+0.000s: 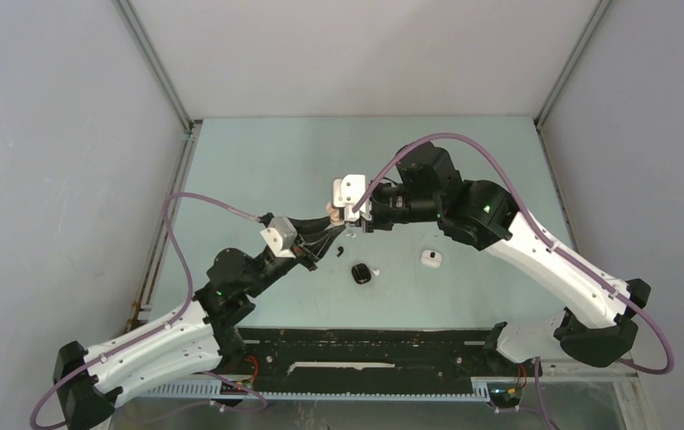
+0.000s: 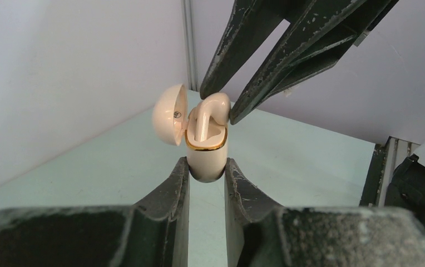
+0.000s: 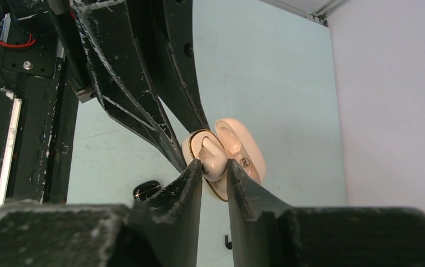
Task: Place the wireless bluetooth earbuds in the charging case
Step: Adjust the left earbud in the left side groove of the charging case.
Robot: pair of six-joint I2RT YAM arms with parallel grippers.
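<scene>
left hand (image 2: 206, 168) clamps a glossy beige gold-rimmed charging case (image 2: 207, 158), lid open; right hand (image 3: 215, 165) pinches a beige plastic earbud (image 2: 214, 105) in its mouth.

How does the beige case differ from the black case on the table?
The beige case is pale with a gold rim; the black case is dark. The beige case stands upright, clamped in the left claw; the black case lies free on the table. The beige case is open, an earbud in its mouth; the black case's lid is unclear. Both are small, rounded.
</scene>
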